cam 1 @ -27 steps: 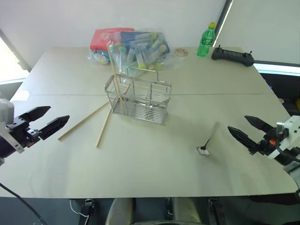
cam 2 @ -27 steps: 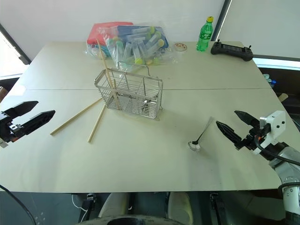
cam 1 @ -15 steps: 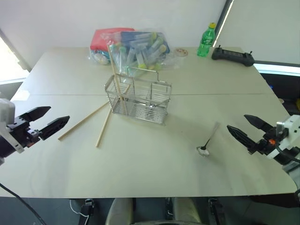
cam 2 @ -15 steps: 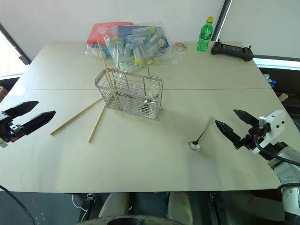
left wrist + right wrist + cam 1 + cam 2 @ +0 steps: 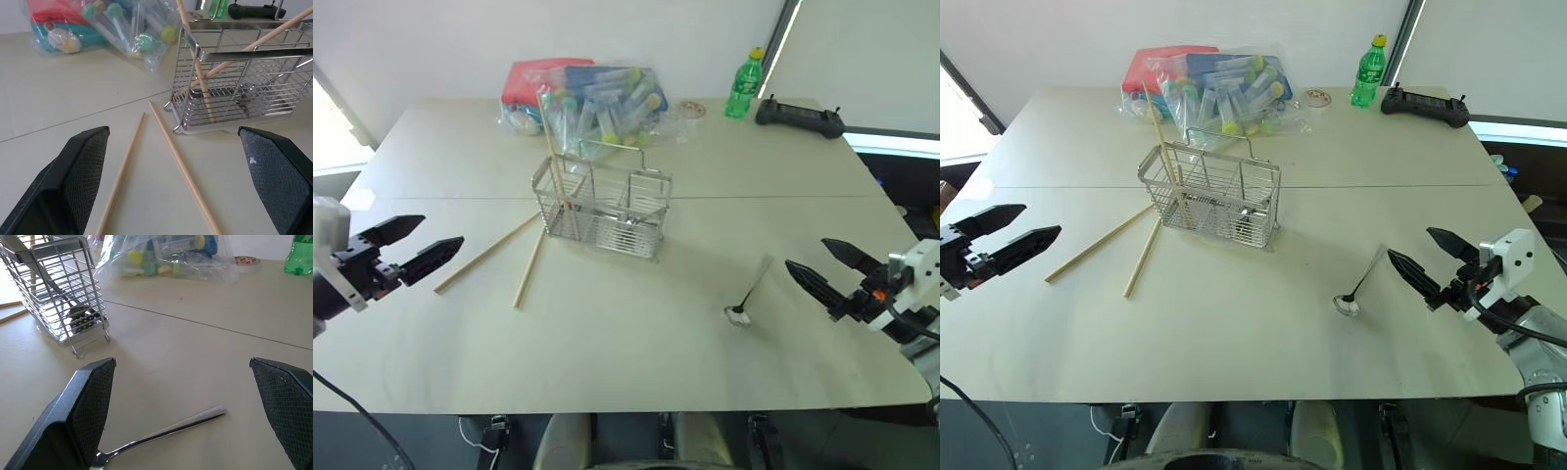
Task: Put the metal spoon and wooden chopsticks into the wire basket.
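Observation:
The wire basket (image 5: 602,211) stands upright mid-table with wooden chopsticks (image 5: 553,147) leaning up out of its left end. Two more wooden chopsticks (image 5: 487,253) lie flat on the table just left of the basket, angled apart from each other. The metal spoon (image 5: 749,292) lies to the basket's right, bowl toward me. My left gripper (image 5: 442,231) hovers open at the table's left edge, pointing at the loose chopsticks (image 5: 176,166). On the right, my right gripper (image 5: 805,253) hovers open just right of the spoon (image 5: 166,428). Neither holds anything.
A clear bag of capped tubes (image 5: 602,98) lies against a red box (image 5: 543,73) behind the basket. A green bottle (image 5: 744,86), a tape roll (image 5: 692,109) and a black controller (image 5: 798,117) sit at the far right. Bare tabletop (image 5: 626,343) lies in front.

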Robot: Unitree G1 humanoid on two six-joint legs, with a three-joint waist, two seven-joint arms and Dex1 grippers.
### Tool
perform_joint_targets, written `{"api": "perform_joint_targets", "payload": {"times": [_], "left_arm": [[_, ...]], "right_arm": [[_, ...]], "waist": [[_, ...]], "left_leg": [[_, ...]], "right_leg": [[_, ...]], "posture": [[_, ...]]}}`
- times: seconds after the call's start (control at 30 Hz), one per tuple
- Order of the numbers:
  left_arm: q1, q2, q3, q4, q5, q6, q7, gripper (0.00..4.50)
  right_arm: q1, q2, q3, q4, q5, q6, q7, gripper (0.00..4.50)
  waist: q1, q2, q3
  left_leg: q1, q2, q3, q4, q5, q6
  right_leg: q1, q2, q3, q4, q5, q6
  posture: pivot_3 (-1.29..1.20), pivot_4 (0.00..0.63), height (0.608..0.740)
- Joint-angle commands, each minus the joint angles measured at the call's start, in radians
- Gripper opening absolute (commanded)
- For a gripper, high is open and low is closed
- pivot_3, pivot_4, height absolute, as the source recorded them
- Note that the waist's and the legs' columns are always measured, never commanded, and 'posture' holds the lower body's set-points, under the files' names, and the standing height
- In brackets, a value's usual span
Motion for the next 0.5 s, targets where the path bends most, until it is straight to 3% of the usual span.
{"api": "perform_joint_targets", "payload": {"times": [0.03,0.27,0.5], "left_arm": [[-0.021,0.029,-0.003,-0.016,-0.009,0.006,-0.007,4.44],[-0.105,0.063,-0.09,-0.104,-0.049,0.059,0.02,4.44],[-0.238,0.069,-0.285,-0.237,-0.141,0.137,0.053,4.44]], "right_arm": [[0.002,0.004,-0.02,-0.033,0.015,-0.001,-0.008,4.5],[-0.039,-0.062,0.001,0.007,-0.028,-0.01,0.03,4.5],[-0.281,-0.299,0.134,0.162,-0.126,-0.027,0.208,4.5]], "waist": [[0.0,0.0,0.0],[0.0,0.0,0.0],[-0.004,0.002,0.001]], "left_leg": [[0.0,0.0,0.0,0.0,0.0,0.0],[0.0,0.0,0.0,0.001,0.0,0.0],[0.002,0.0,0.002,0.001,0.0,0.0]], "right_leg": [[0.0,0.0,0.0,0.0,0.0,0.0],[0.0,0.0,0.0,0.0,0.0,0.0],[0.001,0.0,0.001,0.0,0.0,0.0]], "posture": [[0.0,0.15,0.691],[0.0,0.15,0.691],[0.0,0.15,0.691]]}}
